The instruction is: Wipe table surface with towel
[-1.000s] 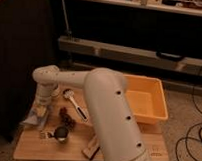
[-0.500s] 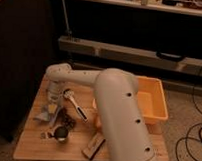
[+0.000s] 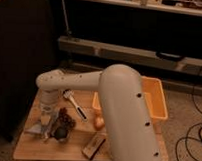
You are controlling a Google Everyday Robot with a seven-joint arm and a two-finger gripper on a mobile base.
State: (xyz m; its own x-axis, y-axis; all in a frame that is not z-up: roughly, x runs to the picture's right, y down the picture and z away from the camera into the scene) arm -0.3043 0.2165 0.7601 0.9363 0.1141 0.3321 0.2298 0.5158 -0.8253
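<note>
A grey towel (image 3: 37, 127) hangs bunched over the front left of the wooden table (image 3: 67, 150). My gripper (image 3: 46, 121) slants down at the end of the white arm (image 3: 119, 95). It is shut on the towel's upper edge and holds the towel above the table top. The fingertips are buried in the cloth.
A dark round cup (image 3: 60, 132) and a small dark clump (image 3: 65, 116) sit just right of the gripper. A white-handled brush (image 3: 74, 104), an orange ball (image 3: 99, 122) and a wooden block (image 3: 93, 145) lie mid-table. An orange tray (image 3: 158, 99) stands at the right.
The gripper has moved with the towel towards the table's front left. The arm has shifted too.
</note>
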